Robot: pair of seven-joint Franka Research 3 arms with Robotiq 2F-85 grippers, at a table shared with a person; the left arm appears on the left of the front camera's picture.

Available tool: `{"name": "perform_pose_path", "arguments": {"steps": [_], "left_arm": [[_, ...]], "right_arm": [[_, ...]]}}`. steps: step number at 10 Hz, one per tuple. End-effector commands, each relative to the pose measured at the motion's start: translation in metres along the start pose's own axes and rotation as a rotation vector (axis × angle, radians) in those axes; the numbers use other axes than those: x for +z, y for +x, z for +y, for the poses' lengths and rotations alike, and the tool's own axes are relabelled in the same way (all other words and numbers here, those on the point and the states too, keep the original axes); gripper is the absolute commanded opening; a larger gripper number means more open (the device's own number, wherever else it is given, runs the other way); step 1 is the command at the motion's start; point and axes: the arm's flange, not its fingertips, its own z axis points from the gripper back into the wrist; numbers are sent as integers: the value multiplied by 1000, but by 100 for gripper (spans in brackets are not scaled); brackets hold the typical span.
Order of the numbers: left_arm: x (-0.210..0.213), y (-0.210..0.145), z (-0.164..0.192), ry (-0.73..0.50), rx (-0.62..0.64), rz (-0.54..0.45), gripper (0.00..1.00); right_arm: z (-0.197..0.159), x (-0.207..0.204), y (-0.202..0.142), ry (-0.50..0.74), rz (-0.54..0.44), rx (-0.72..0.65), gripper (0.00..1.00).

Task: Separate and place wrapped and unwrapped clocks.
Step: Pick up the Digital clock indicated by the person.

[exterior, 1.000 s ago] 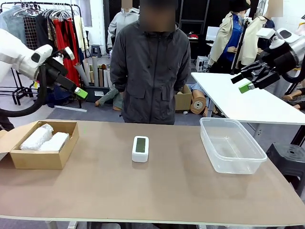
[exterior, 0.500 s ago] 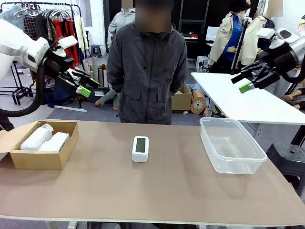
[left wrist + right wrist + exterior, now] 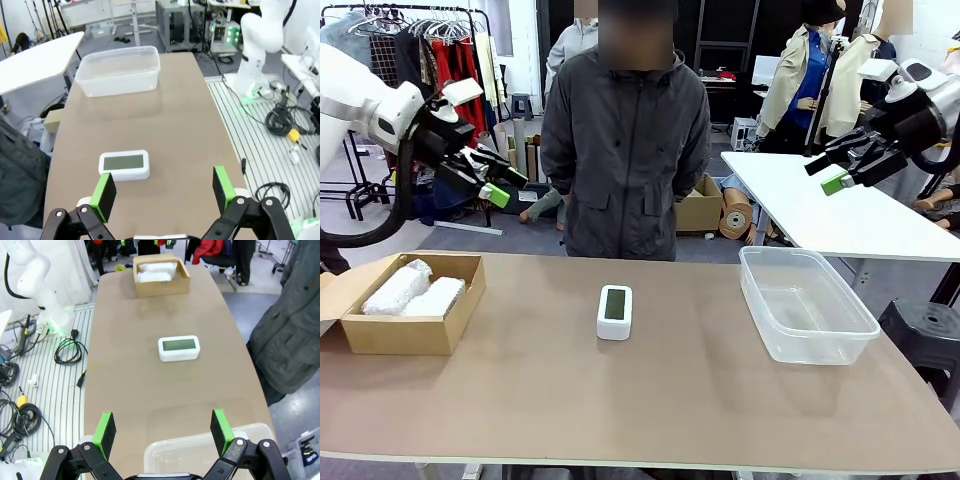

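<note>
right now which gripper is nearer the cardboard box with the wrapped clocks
Left. The left gripper hovers high just beyond the cardboard box; the right gripper hangs high past the clear plastic tub, at the opposite end.

The left arm [image 3: 365,100] comes in high from the left edge, its wrist angled down toward the middle. The left gripper [image 3: 505,183] hangs in the air, jaws wide apart. The right arm [image 3: 932,105] is raised at the right edge. The right gripper [image 3: 825,174] points left and slightly down, jaws spread too, seemingly about level with the other
</note>
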Motion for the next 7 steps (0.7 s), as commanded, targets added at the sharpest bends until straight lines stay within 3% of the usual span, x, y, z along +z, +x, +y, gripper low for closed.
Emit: {"name": "perform_pose_path", "arguments": {"steps": [1, 4, 7], "left_arm": [[-2, -8, -5, -6, -80, 111, 100], [8, -20, -5, -56, -95, 169, 100], [23, -30, 4, 91, -76, 248, 100]], "right_arm": [[0, 0, 2, 2, -4, 5, 100], [0, 0, 2, 2, -4, 5, 100], [0, 0, 2, 2, -4, 5, 100]]}}
